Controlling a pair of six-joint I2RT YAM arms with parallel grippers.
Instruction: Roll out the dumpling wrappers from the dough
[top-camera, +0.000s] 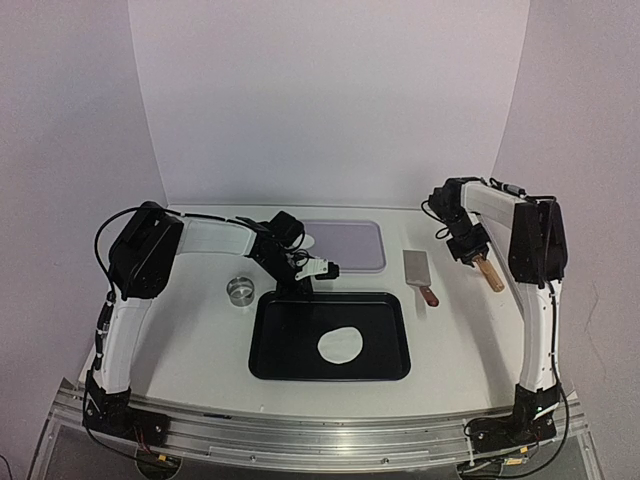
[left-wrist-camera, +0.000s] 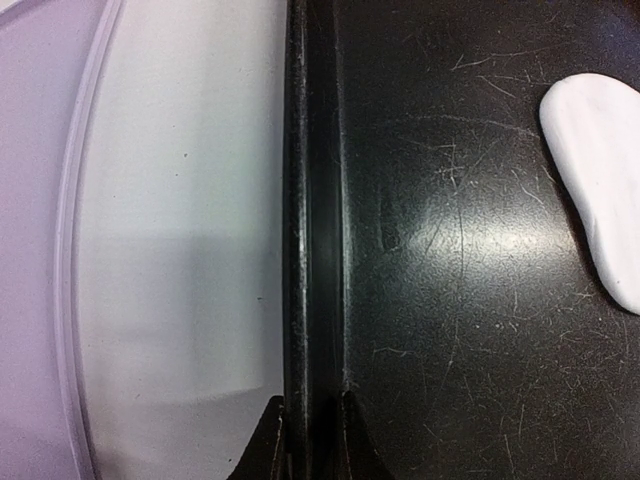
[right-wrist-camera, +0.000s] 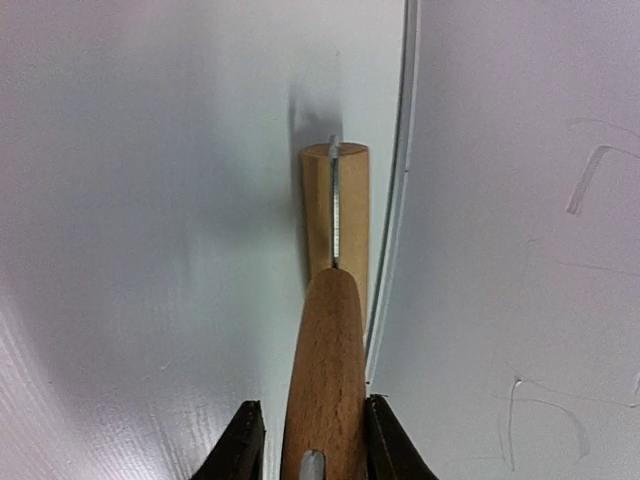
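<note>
Dough (top-camera: 341, 346): 1 flattened white patch, right of centre in black tray (top-camera: 262, 372). Left gripper (left-wrist-camera: 310, 412): pinching the tray's far rim. Right gripper (top-camera: 476, 255): clamped on wooden roller (top-camera: 490, 273), far right, well apart from dough. Advice: hold tray steady; roll outward from centre, light even pressure.

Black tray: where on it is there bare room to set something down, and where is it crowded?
The black tray has bare floor left of the dough, up to the left rim, and a narrower strip to the right of the dough. The far rim is crowded: the left gripper clamps it there.
</note>
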